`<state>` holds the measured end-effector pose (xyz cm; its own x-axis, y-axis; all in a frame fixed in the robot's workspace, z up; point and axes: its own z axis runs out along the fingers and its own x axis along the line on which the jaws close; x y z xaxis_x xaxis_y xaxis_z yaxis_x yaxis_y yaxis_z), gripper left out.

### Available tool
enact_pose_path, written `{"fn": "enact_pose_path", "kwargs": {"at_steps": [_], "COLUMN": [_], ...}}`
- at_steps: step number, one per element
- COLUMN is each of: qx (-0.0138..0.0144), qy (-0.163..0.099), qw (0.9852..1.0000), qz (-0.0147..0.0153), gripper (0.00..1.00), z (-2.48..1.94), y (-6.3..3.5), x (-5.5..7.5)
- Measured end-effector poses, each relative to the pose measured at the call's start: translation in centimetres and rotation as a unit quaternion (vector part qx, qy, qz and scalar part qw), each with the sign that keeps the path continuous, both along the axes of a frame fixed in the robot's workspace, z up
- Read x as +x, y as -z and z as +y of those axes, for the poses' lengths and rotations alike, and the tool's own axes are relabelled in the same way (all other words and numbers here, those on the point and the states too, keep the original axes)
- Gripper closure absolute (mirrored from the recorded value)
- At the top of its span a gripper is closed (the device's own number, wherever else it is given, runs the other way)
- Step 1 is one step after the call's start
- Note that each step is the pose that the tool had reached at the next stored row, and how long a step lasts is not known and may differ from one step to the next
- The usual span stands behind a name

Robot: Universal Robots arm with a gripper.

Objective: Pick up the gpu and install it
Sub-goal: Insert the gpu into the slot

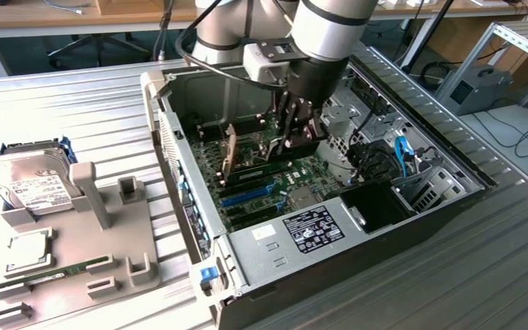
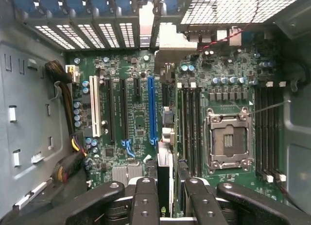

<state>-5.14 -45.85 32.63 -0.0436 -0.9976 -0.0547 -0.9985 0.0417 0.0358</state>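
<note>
My gripper (image 1: 293,137) reaches down into the open computer case (image 1: 429,206) and is shut on the gpu (image 1: 282,157), which it holds on edge just above the motherboard (image 1: 287,185). In the wrist view the gpu (image 2: 165,171) runs edge-on between my fingers (image 2: 145,200). Its silver end bracket (image 2: 167,43) sits by the case's rear slot openings. The card lies along the black slot just beside the long blue slot (image 2: 152,108). Whether it is seated in the slot I cannot tell.
A grey fixture (image 1: 108,227) at the exterior view's left carries a hard drive (image 1: 30,182), a processor (image 1: 27,251) and a memory stick (image 1: 39,276). Inside the case are an empty processor socket (image 2: 228,137), memory slots (image 2: 192,128), cable bundles (image 2: 63,84) and the power supply (image 1: 315,230).
</note>
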Motion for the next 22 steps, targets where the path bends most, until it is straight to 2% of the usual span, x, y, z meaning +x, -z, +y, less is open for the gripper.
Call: {"fn": "enact_pose_path", "kwargs": {"at_steps": [3,17,21,22], "qx": [0.0,-0.0005,-0.0006,-0.0005], "qy": [0.0,0.0,0.0,0.0], "qw": [1.0,1.0,1.0,1.0], "qz": [0.0,0.0,0.0,0.0], "gripper": [0.74,0.74,0.74,0.74], "z": [-0.34,-0.99,-1.69,-1.71], "y": [0.48,2.04,2.36,2.46], "x": [-0.1,-1.1,-1.8,-1.9]}}
